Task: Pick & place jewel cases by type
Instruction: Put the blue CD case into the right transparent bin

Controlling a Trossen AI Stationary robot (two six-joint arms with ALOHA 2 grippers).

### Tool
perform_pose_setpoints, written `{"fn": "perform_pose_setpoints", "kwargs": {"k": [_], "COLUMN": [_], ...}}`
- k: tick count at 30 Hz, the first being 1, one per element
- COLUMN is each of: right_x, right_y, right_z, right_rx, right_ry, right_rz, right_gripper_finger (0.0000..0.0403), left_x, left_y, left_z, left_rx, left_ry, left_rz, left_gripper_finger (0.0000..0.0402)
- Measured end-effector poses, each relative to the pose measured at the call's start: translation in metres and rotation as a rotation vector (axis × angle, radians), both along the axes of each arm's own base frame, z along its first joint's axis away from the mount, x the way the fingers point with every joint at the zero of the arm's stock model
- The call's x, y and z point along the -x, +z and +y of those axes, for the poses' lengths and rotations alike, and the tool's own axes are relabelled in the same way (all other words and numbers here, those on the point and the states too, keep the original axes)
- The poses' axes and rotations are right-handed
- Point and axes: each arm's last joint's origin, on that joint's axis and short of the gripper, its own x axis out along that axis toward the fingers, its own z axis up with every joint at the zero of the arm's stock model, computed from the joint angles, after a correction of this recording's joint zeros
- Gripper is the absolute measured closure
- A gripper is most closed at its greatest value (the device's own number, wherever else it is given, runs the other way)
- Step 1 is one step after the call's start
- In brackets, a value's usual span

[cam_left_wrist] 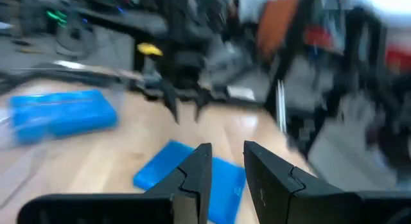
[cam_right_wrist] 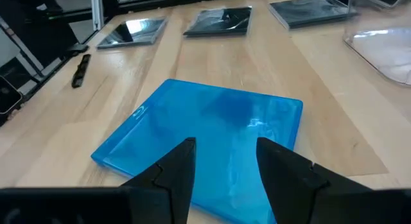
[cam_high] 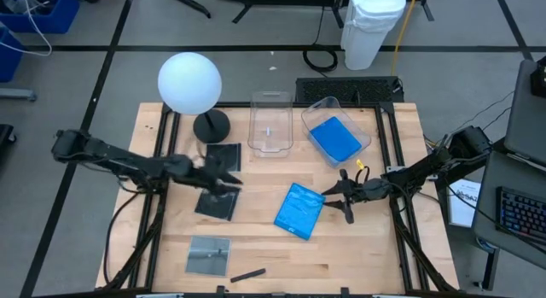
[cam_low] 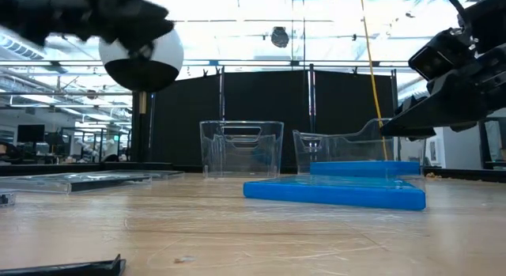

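- Nearest the overhead camera's front edge lies a small dark stick [cam_high: 247, 274] on the wooden surface [cam_high: 341, 255], with a grey case [cam_high: 209, 254] just beside it toward the left.
- Two more dark cases sit farther back on the left side: one [cam_high: 217, 203] under the left hand [cam_high: 229, 182], another [cam_high: 223, 156] behind it, near the base of a lamp with a white globe [cam_high: 189, 82].
- Left hand hovers over those dark cases; its fingers [cam_left_wrist: 196, 174] stand a little apart with nothing between them.
- One blue case [cam_high: 299, 210] lies flat near the middle of the surface, tilted relative to the surface's edges.
- Right hand [cam_high: 339, 195] is just beside that blue case on its right; its fingers [cam_right_wrist: 176, 166] are parted and empty, pointing at the case without gripping it.
- A second blue case [cam_high: 333, 138] rests inside a clear tub [cam_high: 362, 132] at the back right; whether another lies beneath it cannot be told.
- Another clear tub [cam_high: 271, 99] stands to its left, with no case inside.
- No brand or readable writing can be made out on any case; the blue case in the right wrist view carries a small embossed mark near one corner, too small to read.
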Motion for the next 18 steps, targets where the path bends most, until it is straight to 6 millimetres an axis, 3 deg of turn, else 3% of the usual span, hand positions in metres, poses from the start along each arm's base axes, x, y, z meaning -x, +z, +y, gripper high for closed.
{"fn": "perform_pose_setpoints", "kwargs": {"k": [5,11,15,18], "right_x": [0.000,-0.002,-0.003,-0.003], "right_y": [0.000,0.005,0.010,0.016], "right_z": [0.000,0.001,0.003,0.006], "right_rx": [0.000,-0.029,-0.058,-0.095], "right_ry": [0.000,0.001,0.075,0.155], "right_rz": [0.000,-0.049,-0.100,-0.147], "right_gripper_finger": [0.0248,0.0248,0.0248,0.0248], "left_x": [-0.064,-0.120,-0.136,-0.135], "left_y": [0.009,-0.010,-0.028,-0.041], "left_z": [-0.025,-0.038,-0.044,-0.050], "left_rx": [-0.193,-0.213,-0.214,-0.235], "left_ry": [-0.091,-0.094,-0.095,-0.133], "left_rz": [0.311,0.679,0.872,1.013], "left_gripper_finger": [0.0305,0.0305,0.0305,0.0305]}}
